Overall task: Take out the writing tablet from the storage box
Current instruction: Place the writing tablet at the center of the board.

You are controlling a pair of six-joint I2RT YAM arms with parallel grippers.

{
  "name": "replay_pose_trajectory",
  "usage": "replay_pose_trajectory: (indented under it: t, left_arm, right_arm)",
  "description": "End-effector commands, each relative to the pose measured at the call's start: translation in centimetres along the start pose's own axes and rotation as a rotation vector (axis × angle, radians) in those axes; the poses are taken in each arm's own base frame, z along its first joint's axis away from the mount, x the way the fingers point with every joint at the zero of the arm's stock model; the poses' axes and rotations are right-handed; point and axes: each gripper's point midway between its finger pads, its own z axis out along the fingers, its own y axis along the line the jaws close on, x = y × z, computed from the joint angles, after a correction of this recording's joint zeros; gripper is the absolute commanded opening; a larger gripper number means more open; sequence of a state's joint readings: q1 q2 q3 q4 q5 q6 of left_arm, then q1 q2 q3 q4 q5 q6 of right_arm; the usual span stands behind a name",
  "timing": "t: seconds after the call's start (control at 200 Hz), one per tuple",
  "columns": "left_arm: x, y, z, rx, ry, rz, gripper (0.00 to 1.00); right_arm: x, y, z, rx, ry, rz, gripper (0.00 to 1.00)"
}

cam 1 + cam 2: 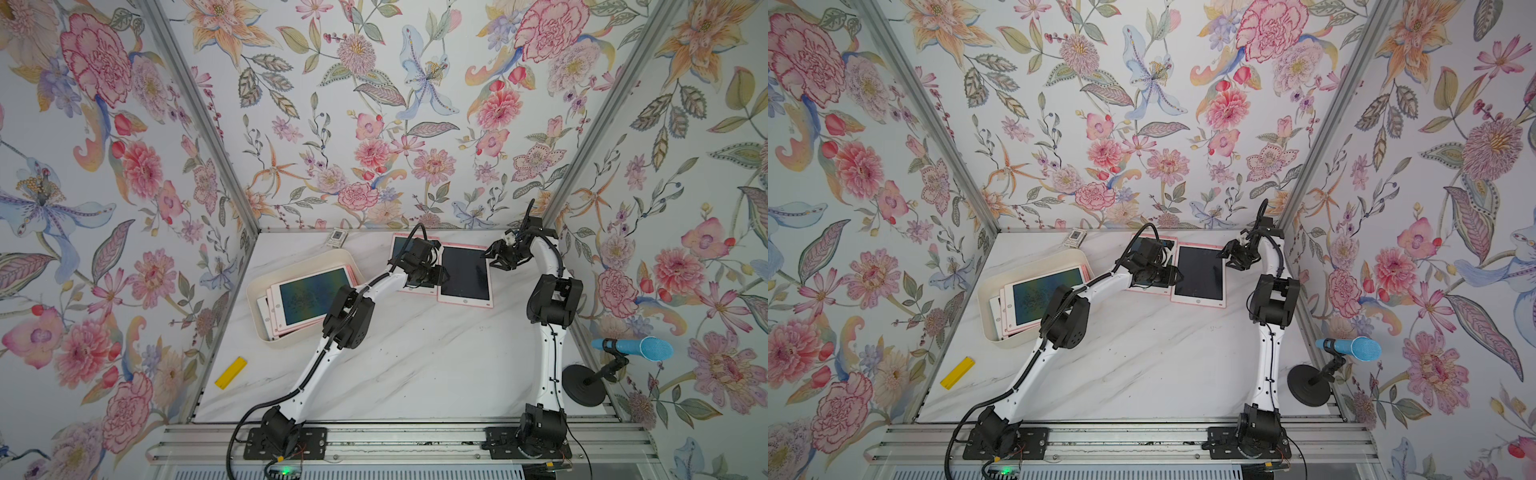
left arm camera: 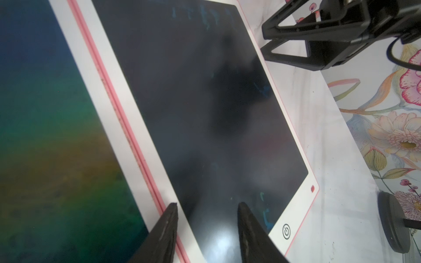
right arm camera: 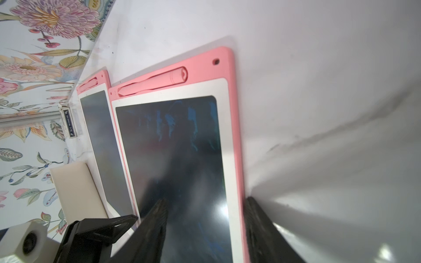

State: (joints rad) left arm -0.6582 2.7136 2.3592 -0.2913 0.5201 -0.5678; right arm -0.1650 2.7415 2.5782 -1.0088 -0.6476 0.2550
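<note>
- At the left side of the table (image 1: 415, 365), turned askew: the storage box (image 1: 278, 338). Inside, a loose stack of writing tablets, the top tablet (image 1: 312, 294) face up with a green-blue sheen and a pink rim.
- Over the box's near right corner: the left arm's elbow (image 1: 347, 318) — hides that part of the stack in both top views.
- Out of the box, flat at the table's far edge: a dark-screened tablet (image 1: 465, 276) and, edge to edge on its left, a second tablet (image 1: 400, 246), mostly covered by the left wrist.
- Parted a middling way and holding nothing: the left jaws. In the left wrist view, one fingertip (image 2: 168, 218) above the pink seam between those two tablets, the other above the dark screen near the power button (image 2: 286, 231).
- Also parted and empty: the right jaws, at the far part of the dark-screened tablet's right edge. In the right wrist view, one fingertip (image 3: 159, 211) over the screen, the other outside the pink rim, over bare table.
- Pink stylus (image 3: 157, 83) clipped along that tablet's far end.
- Small card (image 1: 337, 237) with a dark square just beyond the box, by the back wall.
- Yellow strip (image 1: 231, 372) beside the table's left edge, well apart from the box.
- Blue microphone (image 1: 640, 348) on a black stand at the table's near right corner — clear of both arms.
</note>
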Motion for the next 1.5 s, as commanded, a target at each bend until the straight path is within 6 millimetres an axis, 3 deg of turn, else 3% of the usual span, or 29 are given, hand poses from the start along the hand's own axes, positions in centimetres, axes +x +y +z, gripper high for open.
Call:
replay_pose_trajectory:
  t: [0.0,0.225,0.485,0.63,0.856,1.046,1.161,1.316,1.391,1.496]
  left_arm:
    - [3.3,1.1,2.2,-0.013,0.083,-0.051,0.47]
    - [3.5,2.2,3.8,0.004,0.071,-0.078,0.47]
    - [3.3,5.0,5.0,0.031,0.030,-0.146,0.50]
    - [3.6,6.5,5.2,0.007,0.019,-0.152,0.50]
    - [0.7,4.9,3.9,0.035,-0.065,-0.093,0.52]
    - [-2.6,2.6,0.9,0.040,-0.156,-0.012,0.52]
    - [-4.3,1.0,-1.2,0.044,-0.196,0.032,0.53]
    - [-5.4,-2.0,-4.7,0.024,-0.232,0.101,0.53]
    - [-4.8,-3.1,-7.0,0.029,-0.247,0.106,0.52]
    - [-3.6,-3.6,-10.6,0.007,-0.260,0.094,0.52]
  right_arm:
    - [2.9,-4.2,5.3,0.080,0.098,0.090,0.57]
    - [1.6,-4.2,5.0,0.057,0.051,0.117,0.57]
    - [1.1,-3.7,6.3,-0.038,0.039,0.157,0.57]
    - [0.7,-3.8,6.2,0.021,0.011,0.117,0.61]
    - [-1.3,-2.6,2.1,0.065,-0.130,0.046,0.70]
    - [-1.8,-1.1,-4.4,0.053,-0.352,-0.022,0.74]
    - [0.2,0.4,-7.7,0.022,-0.425,-0.045,0.74]
    - [5.8,2.3,-10.0,0.032,-0.425,-0.046,0.73]
    - [9.3,3.0,-9.9,0.029,-0.399,-0.027,0.71]
    - [14.6,4.3,-8.0,0.037,-0.306,-0.029,0.70]
